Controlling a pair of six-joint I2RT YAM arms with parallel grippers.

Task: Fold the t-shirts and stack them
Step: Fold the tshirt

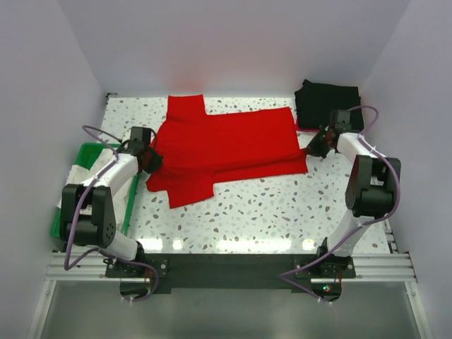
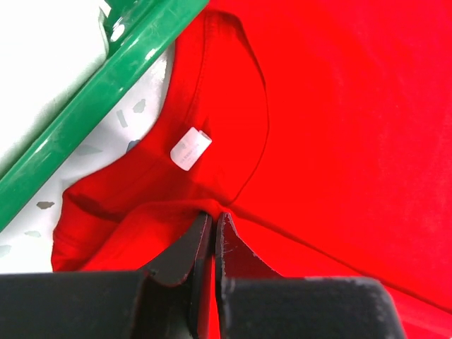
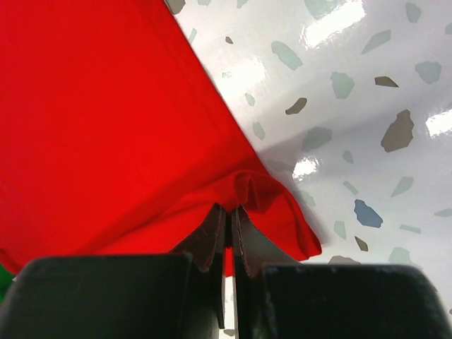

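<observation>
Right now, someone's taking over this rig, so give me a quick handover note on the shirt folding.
Left gripper: shut on the red t-shirt beside its collar.
Right gripper: shut on the hem corner.
Black folded shirts lie at the far right; white cloth is in the green basket.
Done: the red t-shirt looks spread out.
Left: fold, stack it.

2 arms extended, left hand and right hand pinched closed.

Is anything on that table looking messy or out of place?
Only the red shirt: it lies spread out, edges uneven, one sleeve poking toward the arms. The left claw and right claw each pinch one end, bunching the cloth.
</observation>
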